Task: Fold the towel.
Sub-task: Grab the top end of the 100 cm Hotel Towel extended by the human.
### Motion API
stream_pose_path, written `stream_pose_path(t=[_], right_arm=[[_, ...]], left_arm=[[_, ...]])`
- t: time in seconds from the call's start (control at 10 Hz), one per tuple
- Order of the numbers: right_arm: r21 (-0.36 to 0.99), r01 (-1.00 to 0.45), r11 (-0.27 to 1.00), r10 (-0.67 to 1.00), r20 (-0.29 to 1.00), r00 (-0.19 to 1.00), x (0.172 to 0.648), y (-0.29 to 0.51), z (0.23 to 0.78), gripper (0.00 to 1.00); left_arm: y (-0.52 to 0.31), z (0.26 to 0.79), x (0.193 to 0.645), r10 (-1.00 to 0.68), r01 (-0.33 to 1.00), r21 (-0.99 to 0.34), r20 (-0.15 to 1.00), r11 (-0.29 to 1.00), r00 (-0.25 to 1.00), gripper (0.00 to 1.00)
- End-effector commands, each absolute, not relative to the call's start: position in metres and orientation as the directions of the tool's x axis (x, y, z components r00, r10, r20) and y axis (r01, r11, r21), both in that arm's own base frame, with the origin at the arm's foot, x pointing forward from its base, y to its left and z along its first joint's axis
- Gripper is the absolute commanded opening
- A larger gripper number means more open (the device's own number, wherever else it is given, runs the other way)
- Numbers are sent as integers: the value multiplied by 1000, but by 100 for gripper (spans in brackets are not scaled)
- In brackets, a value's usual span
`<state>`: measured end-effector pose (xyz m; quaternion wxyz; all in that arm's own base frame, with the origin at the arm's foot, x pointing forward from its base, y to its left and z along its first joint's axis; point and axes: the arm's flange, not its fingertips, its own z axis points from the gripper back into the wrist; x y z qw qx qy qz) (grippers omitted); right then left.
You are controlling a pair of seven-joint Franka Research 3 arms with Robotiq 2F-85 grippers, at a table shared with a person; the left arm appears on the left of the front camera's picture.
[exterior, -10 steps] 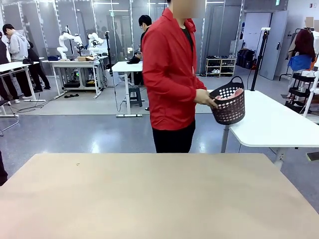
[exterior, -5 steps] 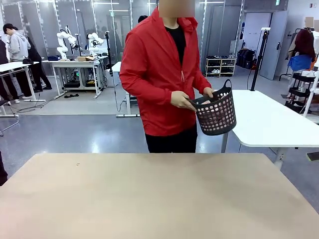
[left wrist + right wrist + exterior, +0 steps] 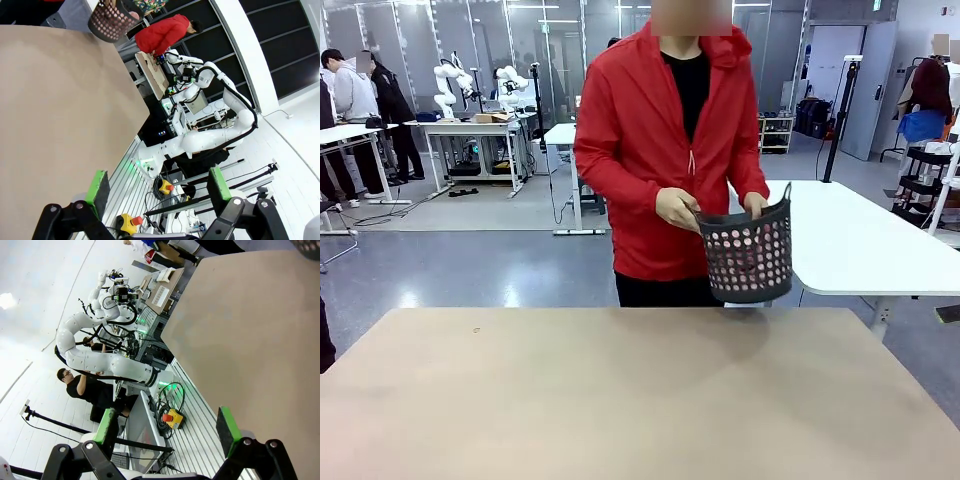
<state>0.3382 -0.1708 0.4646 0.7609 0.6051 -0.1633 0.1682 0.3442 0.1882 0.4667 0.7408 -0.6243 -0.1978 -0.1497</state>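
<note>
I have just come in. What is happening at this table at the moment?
A person in a red jacket stands at the far side of the table and holds a dark perforated basket by its rim, close over the table's far edge. The left gripper and the right gripper are both open and hold nothing. Folding has not begun.

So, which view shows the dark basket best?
The front view: the basket is whole, held by the person near the table's far edge. The left wrist view catches it small, cut by the top edge.

Grey floor (image 3: pixel 470 270), white tables (image 3: pixel 860 240) behind.
</note>
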Motion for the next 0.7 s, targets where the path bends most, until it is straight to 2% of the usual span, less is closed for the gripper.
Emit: stream_pose_path(t=[0.0, 0.6], right_arm=[[858, -474, 199, 58, 472, 880, 338, -171, 464, 100], [858, -474, 199, 58, 472, 880, 338, -171, 464, 100]], left_arm=[[190, 464, 342, 10, 482, -861, 490, 161, 872, 100], [190, 464, 342, 10, 482, -861, 490, 161, 872, 100]])
